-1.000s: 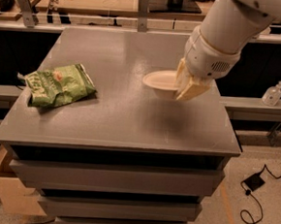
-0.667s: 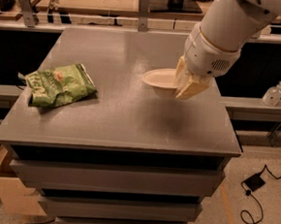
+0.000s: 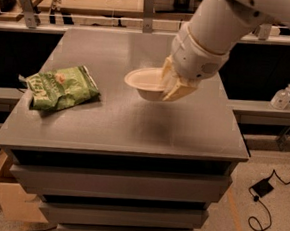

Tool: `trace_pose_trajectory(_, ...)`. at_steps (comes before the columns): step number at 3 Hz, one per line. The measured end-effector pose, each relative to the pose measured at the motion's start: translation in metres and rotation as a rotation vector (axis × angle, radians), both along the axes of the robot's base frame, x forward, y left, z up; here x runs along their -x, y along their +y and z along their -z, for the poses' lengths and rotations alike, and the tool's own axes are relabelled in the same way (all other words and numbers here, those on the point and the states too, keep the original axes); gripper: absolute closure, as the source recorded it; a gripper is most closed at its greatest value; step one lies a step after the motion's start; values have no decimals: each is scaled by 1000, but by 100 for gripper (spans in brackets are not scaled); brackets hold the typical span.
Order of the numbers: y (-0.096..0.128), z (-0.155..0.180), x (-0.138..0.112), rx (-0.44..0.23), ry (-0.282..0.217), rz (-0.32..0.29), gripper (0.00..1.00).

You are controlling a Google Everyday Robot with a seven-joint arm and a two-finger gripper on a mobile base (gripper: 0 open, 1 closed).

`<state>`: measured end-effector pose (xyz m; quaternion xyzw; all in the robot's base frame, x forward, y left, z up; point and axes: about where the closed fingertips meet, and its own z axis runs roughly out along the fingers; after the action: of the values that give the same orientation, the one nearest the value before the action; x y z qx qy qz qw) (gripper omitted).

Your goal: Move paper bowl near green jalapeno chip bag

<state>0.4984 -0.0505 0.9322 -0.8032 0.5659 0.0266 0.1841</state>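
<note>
The white paper bowl (image 3: 143, 81) is held just above the grey tabletop near its middle, upright. My gripper (image 3: 170, 87) is shut on the bowl's right rim, with the white arm reaching in from the upper right. The green jalapeno chip bag (image 3: 61, 87) lies flat on the left side of the table, a short gap to the left of the bowl.
The grey table (image 3: 133, 131) has drawers below its front edge. A clear bottle (image 3: 282, 96) stands on a shelf to the right. A workbench with tools runs along the back. A cardboard box (image 3: 8, 197) and a cable (image 3: 261, 197) lie on the floor.
My gripper has carried the bowl to the left, towards the chip bag. The bag has not moved.
</note>
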Motion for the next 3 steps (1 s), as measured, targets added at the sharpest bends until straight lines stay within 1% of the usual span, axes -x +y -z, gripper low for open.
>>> trace_pose_trajectory(1,42,-3,6,-14,-45,-134,100)
trace_pose_trajectory(2,77,8,7,-10,-41,-242,100)
trace_pose_trajectory(3,104,30,2,-16,-22,-309,100)
